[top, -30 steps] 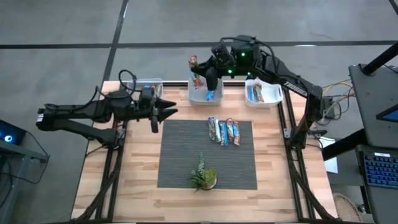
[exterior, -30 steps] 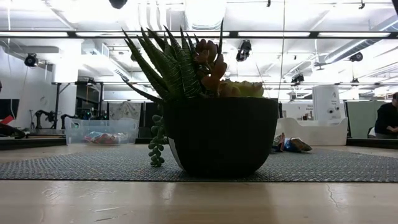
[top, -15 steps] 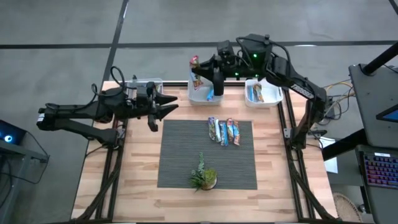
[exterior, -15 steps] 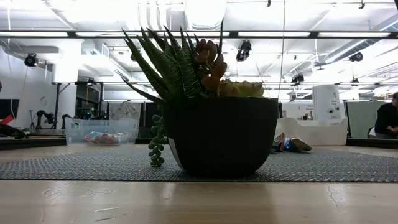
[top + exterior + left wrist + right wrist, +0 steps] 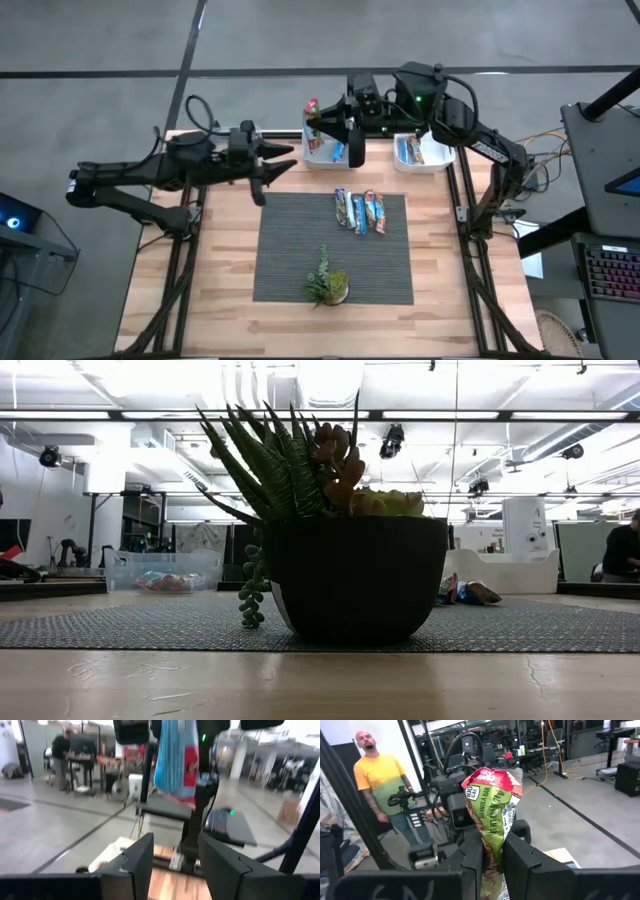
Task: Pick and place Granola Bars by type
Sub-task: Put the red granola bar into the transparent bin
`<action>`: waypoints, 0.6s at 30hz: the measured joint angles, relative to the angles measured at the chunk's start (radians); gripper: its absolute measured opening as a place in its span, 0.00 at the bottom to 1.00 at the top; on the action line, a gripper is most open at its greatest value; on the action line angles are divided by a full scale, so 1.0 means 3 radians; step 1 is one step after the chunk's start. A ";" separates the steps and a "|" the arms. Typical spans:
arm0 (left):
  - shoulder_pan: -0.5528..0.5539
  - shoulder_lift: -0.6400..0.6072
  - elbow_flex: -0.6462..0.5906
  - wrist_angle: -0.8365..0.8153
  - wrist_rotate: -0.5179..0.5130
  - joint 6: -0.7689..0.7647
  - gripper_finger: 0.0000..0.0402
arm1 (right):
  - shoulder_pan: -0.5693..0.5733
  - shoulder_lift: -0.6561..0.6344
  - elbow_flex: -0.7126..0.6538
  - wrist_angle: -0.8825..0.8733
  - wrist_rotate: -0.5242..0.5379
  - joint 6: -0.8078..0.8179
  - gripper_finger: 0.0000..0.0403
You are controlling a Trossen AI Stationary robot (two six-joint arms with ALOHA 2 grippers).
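Middle bin [image 5: 322,150]: white, at the table's far edge; holds a blue-wrapped bar [image 5: 338,153].

Right bin [image 5: 424,150]: white, far edge, beside the middle bin; holds several bars, orange and white wrappers showing.

Left bin [image 5: 164,571]: clear plastic, far edge; in the low view red and pale wrappers show inside, mostly hidden from above by the left arm.

Loose Granola Bars [image 5: 360,210]: a row of five lying side by side on the dark mat [image 5: 300,260], near its far edge.

Right gripper [image 5: 325,122]: raised over the middle bin, fingers clamped on a green-and-red granola bar [image 5: 491,815] that stands upright between them.

Left gripper [image 5: 275,166]: hovers near the mat's far left corner, fingers spread apart, nothing between them.

Potted plant [image 5: 328,283]: on the mat's near half, well apart from the bars.
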 joint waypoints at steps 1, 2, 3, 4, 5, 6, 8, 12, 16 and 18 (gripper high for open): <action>0.0001 0.0040 0.0052 -0.0081 -0.0002 -0.0001 0.34 | 0.0004 0.0000 0.0000 0.0002 0.0008 0.0000 0.12; 0.0001 0.0073 0.0103 -0.0150 -0.0002 0.0000 0.34 | 0.0004 0.0000 0.0000 0.0002 0.0009 0.0000 0.12; 0.0000 0.0104 0.0149 -0.0189 -0.0003 0.0002 0.34 | 0.0003 0.0000 0.0000 0.0003 0.0009 0.0000 0.12; 0.0000 0.0133 0.0198 -0.0212 -0.0004 0.0001 0.34 | 0.0003 0.0000 0.0000 0.0007 0.0009 0.0000 0.12; 0.0001 0.0159 0.0245 -0.0219 -0.0013 -0.0001 0.34 | 0.0004 0.0000 0.0000 0.0016 0.0009 0.0000 0.12; 0.0000 0.0187 0.0285 -0.0220 -0.0053 -0.0003 0.34 | 0.0004 -0.0001 0.0000 0.0018 0.0009 -0.0001 0.12; 0.0000 0.0245 0.0370 -0.0218 -0.0172 0.0018 0.34 | 0.0004 -0.0001 0.0000 0.0018 0.0009 -0.0013 0.12; 0.0001 0.0361 0.0510 -0.0233 -0.0241 0.0128 0.34 | 0.0004 0.0001 0.0000 0.0022 0.0022 -0.0033 0.12; 0.0000 0.0479 0.0648 -0.0227 -0.0237 0.0169 0.34 | 0.0004 0.0005 0.0000 0.0022 0.0115 -0.0127 0.12; 0.0000 0.0532 0.0697 -0.0240 -0.0237 0.0170 0.34 | 0.0004 0.0010 0.0000 0.0022 0.0136 -0.0151 0.12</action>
